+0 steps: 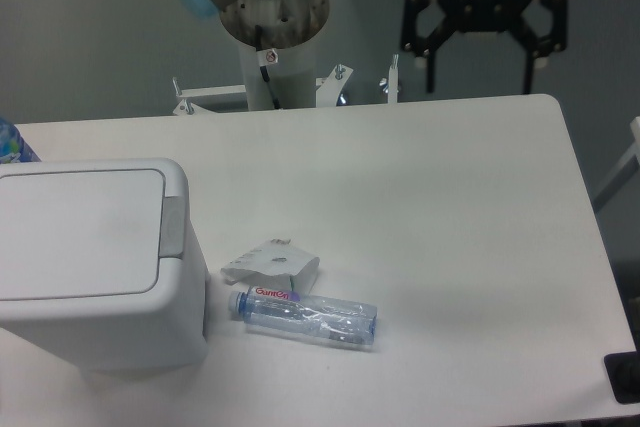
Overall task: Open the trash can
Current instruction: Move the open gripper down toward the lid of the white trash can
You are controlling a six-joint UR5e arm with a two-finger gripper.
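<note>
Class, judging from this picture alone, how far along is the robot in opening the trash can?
Nothing looks done: the trash can has its lid flat and closed, its grey push tab untouched. In hand: the tool hangs open and empty over the table's far edge, well away from the can. Left: reach the tab, press it, and lift the lid.
</note>
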